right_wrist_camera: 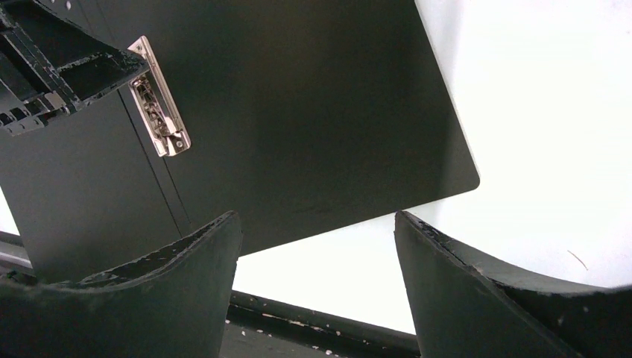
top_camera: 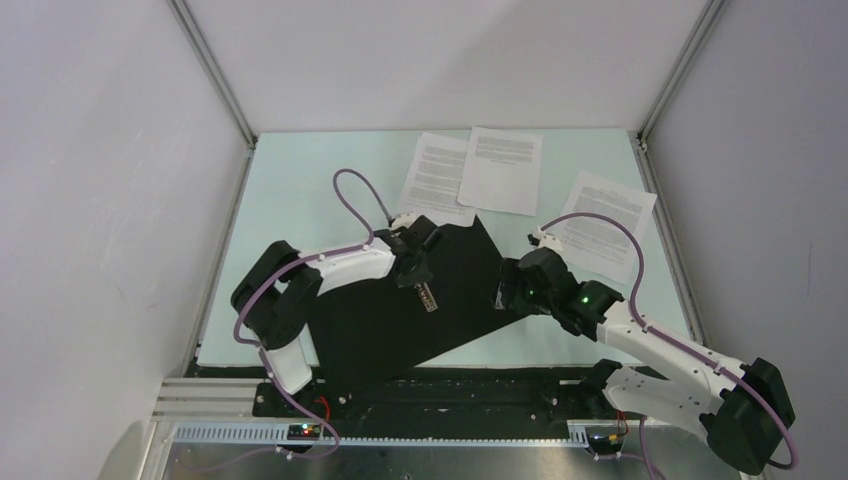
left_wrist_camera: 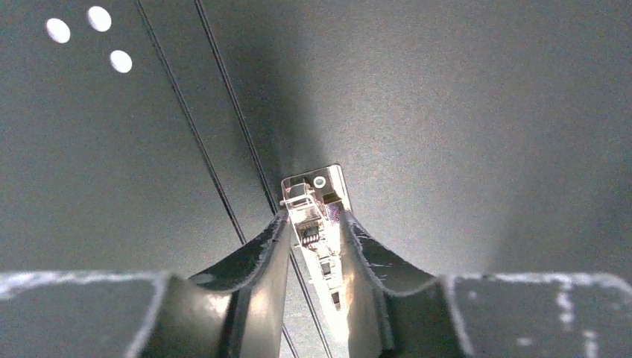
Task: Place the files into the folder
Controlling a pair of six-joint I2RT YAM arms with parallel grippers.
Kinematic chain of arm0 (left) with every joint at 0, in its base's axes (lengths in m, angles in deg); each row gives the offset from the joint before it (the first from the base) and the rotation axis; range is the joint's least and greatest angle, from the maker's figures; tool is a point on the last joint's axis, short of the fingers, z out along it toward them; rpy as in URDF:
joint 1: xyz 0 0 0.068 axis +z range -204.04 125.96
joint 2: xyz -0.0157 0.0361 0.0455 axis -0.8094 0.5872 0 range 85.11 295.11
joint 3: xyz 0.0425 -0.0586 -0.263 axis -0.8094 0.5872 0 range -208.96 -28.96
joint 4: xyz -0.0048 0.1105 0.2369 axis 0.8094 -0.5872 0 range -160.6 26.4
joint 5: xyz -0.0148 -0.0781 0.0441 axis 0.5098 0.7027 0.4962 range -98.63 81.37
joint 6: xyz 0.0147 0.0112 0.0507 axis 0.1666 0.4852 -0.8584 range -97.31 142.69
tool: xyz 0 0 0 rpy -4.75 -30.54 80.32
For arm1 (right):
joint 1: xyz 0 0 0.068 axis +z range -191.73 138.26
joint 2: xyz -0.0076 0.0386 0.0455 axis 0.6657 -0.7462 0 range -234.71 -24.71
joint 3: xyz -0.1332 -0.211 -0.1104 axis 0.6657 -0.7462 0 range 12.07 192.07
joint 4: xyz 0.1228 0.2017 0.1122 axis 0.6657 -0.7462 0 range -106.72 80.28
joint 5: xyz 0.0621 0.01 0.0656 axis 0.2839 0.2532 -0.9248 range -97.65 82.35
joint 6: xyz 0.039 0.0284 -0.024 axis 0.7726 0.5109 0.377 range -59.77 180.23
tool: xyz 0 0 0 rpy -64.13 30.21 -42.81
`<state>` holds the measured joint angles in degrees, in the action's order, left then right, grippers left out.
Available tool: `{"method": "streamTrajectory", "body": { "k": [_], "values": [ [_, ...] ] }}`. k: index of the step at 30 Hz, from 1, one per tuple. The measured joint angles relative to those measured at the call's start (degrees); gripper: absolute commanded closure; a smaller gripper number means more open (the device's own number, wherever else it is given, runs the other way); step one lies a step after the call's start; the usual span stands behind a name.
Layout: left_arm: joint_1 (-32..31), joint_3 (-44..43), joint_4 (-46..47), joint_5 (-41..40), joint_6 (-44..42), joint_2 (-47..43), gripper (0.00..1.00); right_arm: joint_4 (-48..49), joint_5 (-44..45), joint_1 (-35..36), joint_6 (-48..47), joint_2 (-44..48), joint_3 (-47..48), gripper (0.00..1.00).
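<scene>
Fingers (left_wrist_camera: 261,257) of the left gripper (left_wrist_camera: 314,221) straddle the metal clip (left_wrist_camera: 317,195) in the middle of the left wrist view. They are drawn in to about the clip's width, one on each flank. Whether they actually pinch it or only bracket it cannot be told from these views. The likely reason for this placement is to work the clip's lever, so that the clamp lifts and paper can slide under it. Around the clip lies the folder (top_camera: 380,325), spread open with its black inside facing up. It lies at a slant across the centre of the overhead view, on the pale table (top_camera: 290,200). The right gripper (right_wrist_camera: 317,218) is spread wide with nothing between its fingers. It hangs above the folder's right-hand edge, where black board meets white table, in the lower half of the right wrist view. That reads as a waiting or steadying post beside the folder, not a grasp. The files (top_camera: 500,170) are not in the folder yet. Two sheets overlap at the top centre of the overhead view, just beside the folder's upper corner. The third sheet (top_camera: 603,225) lies apart at the upper right, near the right arm's cable. All three look flat and within reach for the step to come.
</scene>
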<state>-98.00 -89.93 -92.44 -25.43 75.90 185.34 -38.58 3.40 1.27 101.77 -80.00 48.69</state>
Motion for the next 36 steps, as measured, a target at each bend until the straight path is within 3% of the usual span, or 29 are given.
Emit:
{"method": "streamTrajectory", "body": {
  "k": [3,7,15,22,27,36],
  "values": [
    [0.0,-0.5,0.9,0.9,-1.4,0.6,0.81,0.0,0.0,0.0,0.0,0.0,0.0,0.21],
    [0.0,-0.5,2.2,2.1,-4.7,1.5,0.86,0.0,0.0,0.0,0.0,0.0,0.0,0.21],
    [0.0,-1.9,2.7,6.4,-15.7,2.4,0.91,0.0,-0.2,0.0,0.0,0.0,0.0,0.21],
    [0.0,-2.1,2.6,11.2,-22.6,2.5,0.9,0.0,-1.3,-0.5,0.2,0.1,0.0,0.21],
    [0.0,-3.0,0.7,13.5,-25.8,2.8,0.82,0.0,-2.3,-1.9,0.5,0.5,0.0,0.21],
    [-0.2,-6.5,-2.4,14.4,-24.7,3.6,0.47,-1.3,-3.0,-1.5,1.7,-0.2,0.0,0.23]
  ]
}}
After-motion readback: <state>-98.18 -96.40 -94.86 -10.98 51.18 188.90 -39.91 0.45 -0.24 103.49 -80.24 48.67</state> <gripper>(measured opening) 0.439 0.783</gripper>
